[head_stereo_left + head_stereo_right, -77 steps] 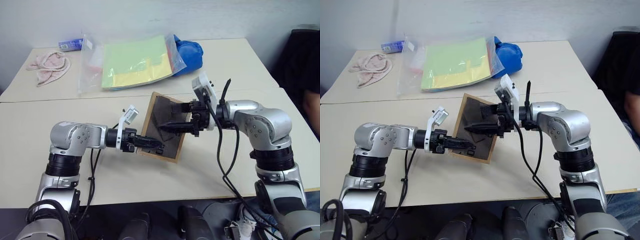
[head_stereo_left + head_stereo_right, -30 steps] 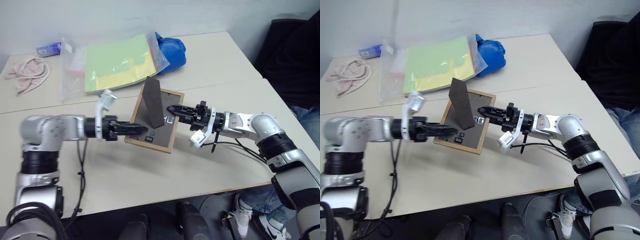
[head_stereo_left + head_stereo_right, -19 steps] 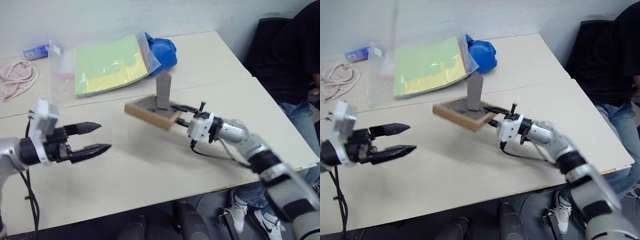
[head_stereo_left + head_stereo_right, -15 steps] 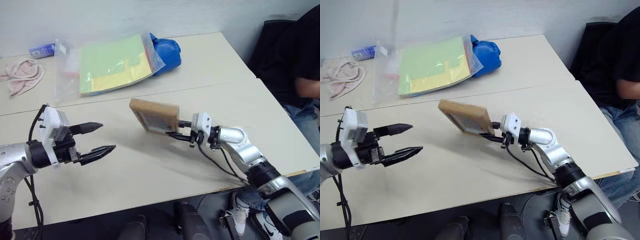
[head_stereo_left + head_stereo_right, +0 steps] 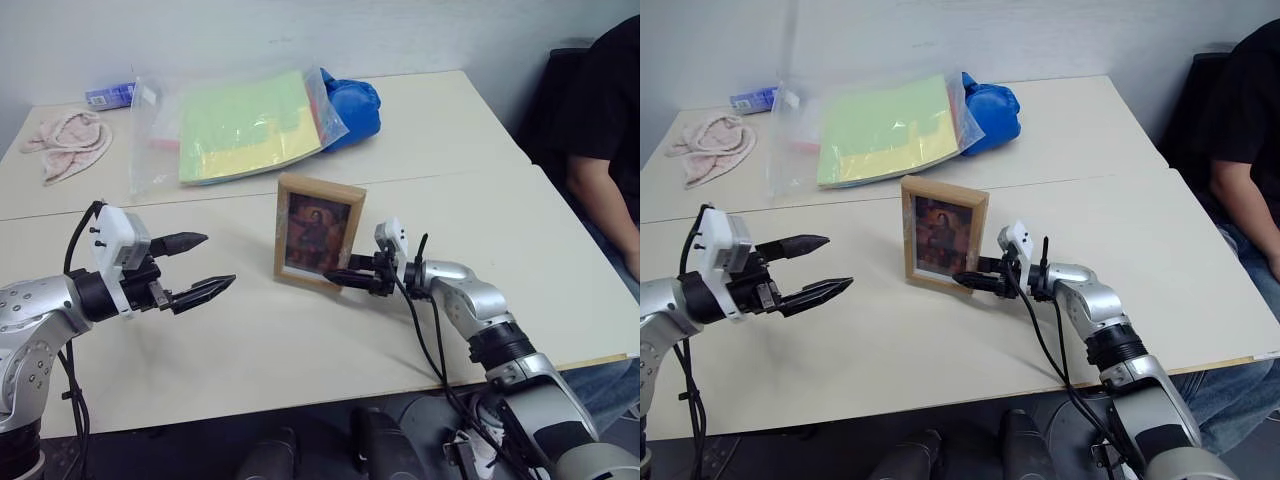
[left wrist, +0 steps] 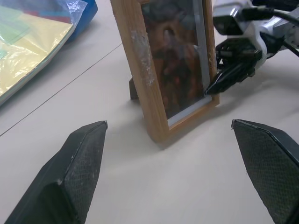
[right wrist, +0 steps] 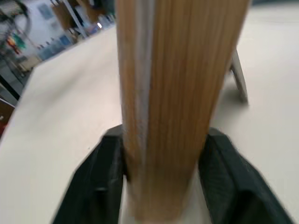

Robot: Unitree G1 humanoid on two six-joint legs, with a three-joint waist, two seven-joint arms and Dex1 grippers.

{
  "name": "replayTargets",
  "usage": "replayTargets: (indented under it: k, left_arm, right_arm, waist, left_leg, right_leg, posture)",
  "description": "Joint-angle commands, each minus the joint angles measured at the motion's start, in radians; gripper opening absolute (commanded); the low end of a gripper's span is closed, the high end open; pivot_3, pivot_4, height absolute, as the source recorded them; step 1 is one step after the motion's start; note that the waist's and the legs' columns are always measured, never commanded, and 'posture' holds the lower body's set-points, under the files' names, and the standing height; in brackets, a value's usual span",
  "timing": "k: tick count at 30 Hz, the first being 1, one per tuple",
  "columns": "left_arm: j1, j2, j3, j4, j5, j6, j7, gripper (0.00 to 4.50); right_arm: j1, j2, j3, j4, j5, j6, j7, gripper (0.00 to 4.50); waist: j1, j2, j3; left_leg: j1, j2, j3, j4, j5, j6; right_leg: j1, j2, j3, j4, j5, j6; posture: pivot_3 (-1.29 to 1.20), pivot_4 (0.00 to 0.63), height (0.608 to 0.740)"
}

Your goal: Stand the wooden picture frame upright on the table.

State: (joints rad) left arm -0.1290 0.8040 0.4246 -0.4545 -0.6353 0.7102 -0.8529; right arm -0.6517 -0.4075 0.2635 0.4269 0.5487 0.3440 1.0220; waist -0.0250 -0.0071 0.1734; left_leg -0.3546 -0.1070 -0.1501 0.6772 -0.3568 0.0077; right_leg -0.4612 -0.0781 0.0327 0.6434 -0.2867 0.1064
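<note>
Right gripper (image 5: 343,277) fingers straddle right side edge of upright light-wood picture frame (image 5: 319,232) on cream table (image 5: 300,350); left gripper (image 5: 198,267) wide open, empty, apart.

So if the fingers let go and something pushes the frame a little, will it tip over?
Probably easily. The frame stands tall on a narrow bottom edge, propped only by a thin stand behind. It looks stiff wood, likely light. The right gripper's fingers sit either side of its edge, so a small nudge could topple it.
</note>
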Motion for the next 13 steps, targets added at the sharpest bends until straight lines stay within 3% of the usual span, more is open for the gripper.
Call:
replayTargets:
  k: [1,2,6,11,13]
  left_arm:
    - [-0.029,0.014,-0.003,0.002,-0.031,0.004,0.007,4.50]
    - [-0.033,0.015,-0.007,0.004,-0.040,0.012,0.004,4.50]
    - [-0.031,0.029,-0.020,0.006,-0.046,0.009,-0.013,4.50]
    - [-0.079,0.049,-0.006,0.062,-0.068,0.003,-0.028,4.50]
    - [-0.098,0.059,-0.017,0.078,-0.054,-0.015,-0.035,4.50]
  right_arm:
    - [0.013,-0.044,-0.060,-0.113,-0.014,0.037,0.017,3.55]
    - [0.028,-0.105,-0.089,-0.181,-0.008,0.062,0.032,3.90]
    - [0.074,-0.306,-0.196,-0.371,0.063,0.176,0.124,3.90]
    - [0.132,-0.595,-0.366,-0.486,0.212,0.333,0.363,3.90]
    - [0.164,-0.632,-0.382,-0.502,0.213,0.335,0.390,3.90]
  waist:
    - [-0.001,0.000,0.000]
    - [0.000,0.000,0.000]
    - [0.019,0.001,0.001]
    - [0.030,0.002,0.001]
    - [0.033,0.002,0.001]
  left_leg:
    - [-0.001,0.000,0.000,0.000,0.000,0.000]
    - [-0.001,0.000,0.000,0.000,0.000,0.000]
    - [-0.003,-0.001,0.000,0.002,-0.001,0.002]
    - [-0.002,0.001,0.001,0.003,-0.003,0.001]
    - [-0.002,0.001,0.001,0.004,-0.003,0.001]
  right_leg:
    - [0.000,0.000,0.000,0.000,0.000,0.000]
    - [0.000,0.000,0.000,0.000,0.000,0.000]
    - [-0.001,-0.001,-0.001,-0.001,0.000,0.001]
    - [-0.001,0.001,0.000,-0.002,0.000,0.000]
    - [0.000,0.001,0.000,-0.002,0.000,0.000]
  posture:
    - [0.00,0.150,0.740]
    - [0.00,0.150,0.740]
    - [0.00,0.150,0.740]
    - [0.00,0.150,0.740]
    - [0.00,0.150,0.740]
